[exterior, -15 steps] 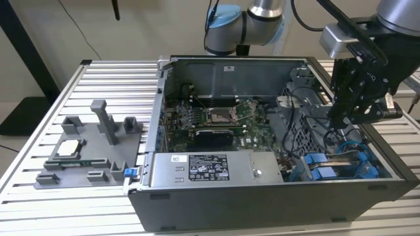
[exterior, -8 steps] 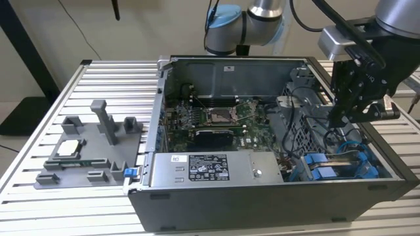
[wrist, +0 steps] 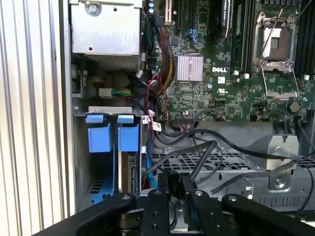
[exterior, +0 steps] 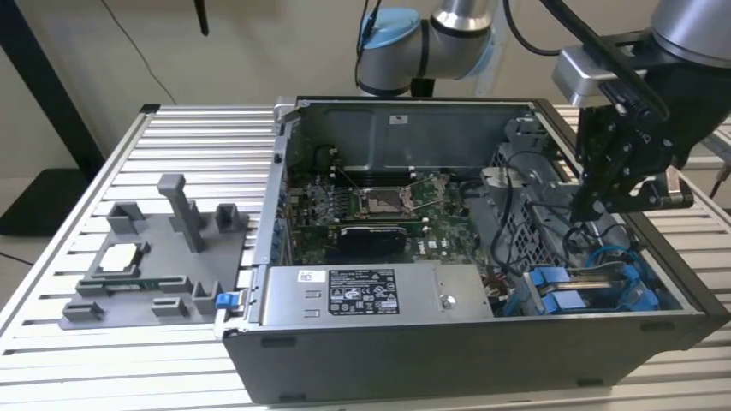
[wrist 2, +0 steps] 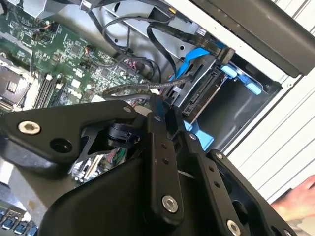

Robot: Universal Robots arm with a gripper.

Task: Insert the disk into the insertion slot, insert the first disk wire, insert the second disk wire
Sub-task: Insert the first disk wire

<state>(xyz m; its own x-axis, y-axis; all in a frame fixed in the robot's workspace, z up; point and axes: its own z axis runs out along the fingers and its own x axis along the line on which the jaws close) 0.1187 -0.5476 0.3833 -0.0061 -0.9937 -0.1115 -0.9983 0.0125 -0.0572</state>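
Observation:
The disk (wrist 2: 201, 94) sits inside the insertion slot (exterior: 577, 291), a grey bay with blue rails in the case corner nearest the exterior view's right. The disk's connector edge faces outward. My gripper (exterior: 585, 210) hangs above the case, just behind the bay. In both wrist views its fingers (wrist: 160, 204) are shut on the black plug of a disk wire (wrist: 175, 183), whose cable trails back toward the motherboard. The plug is a short way from the disk's connector edge and apart from it. Blue carrier tabs (wrist: 112, 137) show at the bay's mouth.
A silver power supply box (exterior: 365, 293) lies beside the bay. Loose black cables (wrist: 211, 147) cross the metal cage. The motherboard (exterior: 377, 205) covers part of the case floor. A grey fixture (exterior: 160, 257) stands on the slatted table. A person's hand (wrist 2: 298, 199) is outside the case.

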